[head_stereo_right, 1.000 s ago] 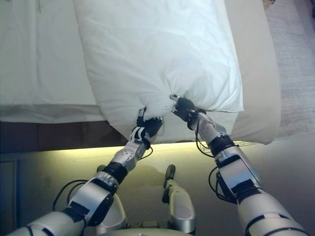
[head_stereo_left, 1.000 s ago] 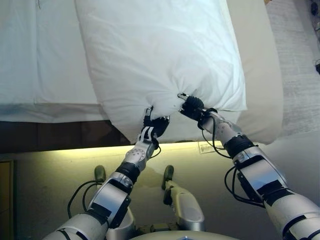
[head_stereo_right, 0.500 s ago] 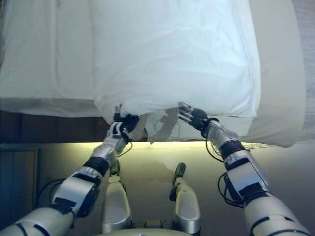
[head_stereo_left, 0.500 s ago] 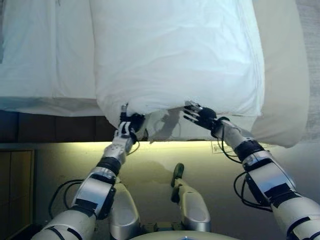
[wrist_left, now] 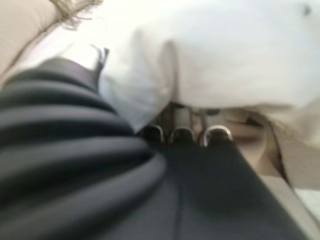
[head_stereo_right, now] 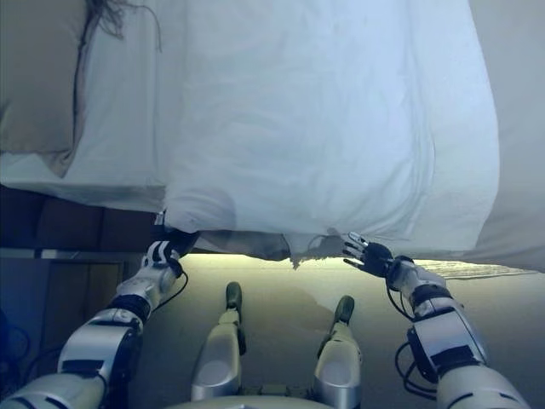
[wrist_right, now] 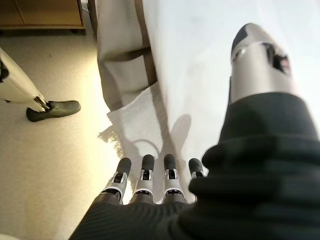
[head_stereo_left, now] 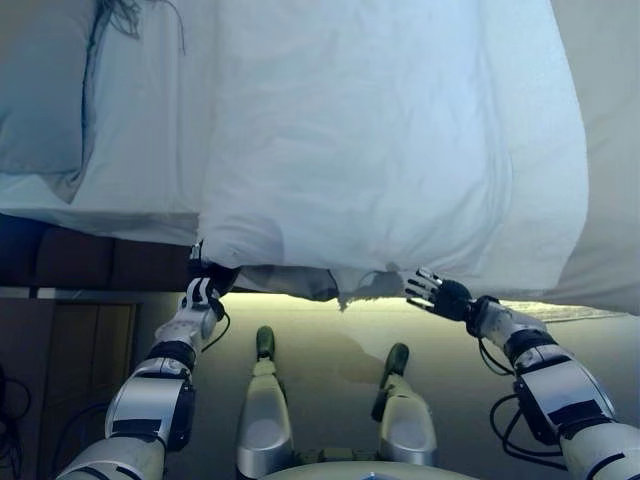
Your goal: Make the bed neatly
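The white duvet (head_stereo_left: 390,150) runs lengthwise away from the robot, near edge overhanging the bed (head_stereo_left: 130,200), left hand (head_stereo_left: 205,285) clenching its corner, right hand (head_stereo_left: 440,295) released, fingers spread.

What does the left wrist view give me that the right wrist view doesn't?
Only the left wrist view shows the left hand, its fingers curled into a bunched fold at the edge of the white duvet, with a beige fringed cloth in one corner. Only the right wrist view shows the right hand, fingers straight and holding nothing, plus the carpeted floor, a wooden cabinet and a small fringed white cloth hanging below the duvet. Both show the white duvet close up.
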You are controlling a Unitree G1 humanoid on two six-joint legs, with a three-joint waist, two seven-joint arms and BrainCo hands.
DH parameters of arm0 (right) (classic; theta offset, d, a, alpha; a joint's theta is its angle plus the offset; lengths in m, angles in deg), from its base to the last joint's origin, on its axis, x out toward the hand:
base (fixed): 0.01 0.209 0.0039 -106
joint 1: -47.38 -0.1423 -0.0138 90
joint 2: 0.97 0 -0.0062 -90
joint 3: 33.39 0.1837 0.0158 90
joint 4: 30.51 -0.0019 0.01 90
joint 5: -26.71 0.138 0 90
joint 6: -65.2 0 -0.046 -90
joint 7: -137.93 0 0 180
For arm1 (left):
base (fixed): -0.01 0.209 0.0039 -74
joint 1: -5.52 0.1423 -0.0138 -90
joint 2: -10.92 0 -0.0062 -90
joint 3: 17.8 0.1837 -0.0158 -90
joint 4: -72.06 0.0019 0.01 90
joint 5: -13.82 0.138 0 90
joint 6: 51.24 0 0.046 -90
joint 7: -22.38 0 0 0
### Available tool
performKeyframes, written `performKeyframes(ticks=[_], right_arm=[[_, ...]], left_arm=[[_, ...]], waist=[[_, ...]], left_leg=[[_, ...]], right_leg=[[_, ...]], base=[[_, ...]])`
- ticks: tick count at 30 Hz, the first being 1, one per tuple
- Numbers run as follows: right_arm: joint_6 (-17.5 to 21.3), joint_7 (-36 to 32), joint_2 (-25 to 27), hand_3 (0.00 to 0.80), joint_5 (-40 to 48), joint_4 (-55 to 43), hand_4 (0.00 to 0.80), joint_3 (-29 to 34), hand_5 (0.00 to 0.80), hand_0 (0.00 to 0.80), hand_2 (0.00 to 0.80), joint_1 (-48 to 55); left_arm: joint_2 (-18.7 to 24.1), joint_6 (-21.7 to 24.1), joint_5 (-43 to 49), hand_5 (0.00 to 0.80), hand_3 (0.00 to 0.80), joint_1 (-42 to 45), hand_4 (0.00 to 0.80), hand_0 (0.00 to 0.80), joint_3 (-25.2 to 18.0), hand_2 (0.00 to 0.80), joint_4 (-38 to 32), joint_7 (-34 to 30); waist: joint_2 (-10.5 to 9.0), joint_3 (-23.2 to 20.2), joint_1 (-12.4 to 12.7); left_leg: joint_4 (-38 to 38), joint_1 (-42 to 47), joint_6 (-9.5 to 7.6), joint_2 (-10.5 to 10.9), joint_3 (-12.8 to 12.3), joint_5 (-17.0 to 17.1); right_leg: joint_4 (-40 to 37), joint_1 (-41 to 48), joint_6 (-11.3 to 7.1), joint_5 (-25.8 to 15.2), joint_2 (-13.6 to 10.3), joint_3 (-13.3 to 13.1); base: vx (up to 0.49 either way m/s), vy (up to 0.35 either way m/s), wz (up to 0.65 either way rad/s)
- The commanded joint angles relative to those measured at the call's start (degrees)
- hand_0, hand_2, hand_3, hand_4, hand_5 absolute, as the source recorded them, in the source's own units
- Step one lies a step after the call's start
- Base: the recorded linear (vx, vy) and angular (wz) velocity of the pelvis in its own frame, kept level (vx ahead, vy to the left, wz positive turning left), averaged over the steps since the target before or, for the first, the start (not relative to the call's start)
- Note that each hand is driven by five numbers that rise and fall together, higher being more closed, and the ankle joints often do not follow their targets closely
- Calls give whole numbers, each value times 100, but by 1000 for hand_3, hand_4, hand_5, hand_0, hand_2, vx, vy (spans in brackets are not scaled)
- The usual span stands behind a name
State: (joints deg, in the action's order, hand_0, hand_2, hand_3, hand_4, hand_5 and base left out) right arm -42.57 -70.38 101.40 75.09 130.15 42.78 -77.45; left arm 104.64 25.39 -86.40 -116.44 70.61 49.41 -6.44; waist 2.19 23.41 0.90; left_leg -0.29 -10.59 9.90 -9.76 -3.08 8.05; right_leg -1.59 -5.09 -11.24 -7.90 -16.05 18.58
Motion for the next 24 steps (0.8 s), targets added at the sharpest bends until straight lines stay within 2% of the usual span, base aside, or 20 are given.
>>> performKeyframes(ticks=[1,4,9,15,24], right_arm=[[126,-140,222,0,-60,200,0,180,0,0,0,106],[151,-155,271,0,-144,228,0,240,0,0,0,183],[119,-203,473,0,-200,139,0,275,0,0,0,359],[146,-188,542,0,-248,122,0,326,0,0,0,666],[64,-206,595,0,-307,-3,0,397,0,0,0,1104]], left_arm=[[765,414,-565,800,800,-145,800,800,-803,800,276,-551],[917,521,-688,800,800,20,800,800,-1017,800,267,-476],[1438,660,-653,800,800,367,800,800,-1463,800,179,-241],[2028,534,-430,800,800,786,800,800,-1941,800,318,119],[2610,302,-143,800,800,1323,800,800,-2600,800,653,512]], waist=[[-45,-127,271],[21,-188,281],[148,-377,350],[276,-653,477],[295,-1037,573]], left_leg=[[-7,108,-349,378,-211,-412],[-44,140,-360,419,-215,-428],[-154,327,-356,506,-230,-491],[-180,564,-371,576,-238,-560],[-189,872,-366,567,-247,-600]], right_leg=[[669,-461,32,425,-119,-162],[627,-423,25,430,-153,-148],[487,-194,20,470,-203,-86],[362,154,11,471,-284,78],[186,596,4,460,-296,270]], base=[[-15,116,1],[-12,124,0],[5,107,1],[40,92,4],[66,59,2]])
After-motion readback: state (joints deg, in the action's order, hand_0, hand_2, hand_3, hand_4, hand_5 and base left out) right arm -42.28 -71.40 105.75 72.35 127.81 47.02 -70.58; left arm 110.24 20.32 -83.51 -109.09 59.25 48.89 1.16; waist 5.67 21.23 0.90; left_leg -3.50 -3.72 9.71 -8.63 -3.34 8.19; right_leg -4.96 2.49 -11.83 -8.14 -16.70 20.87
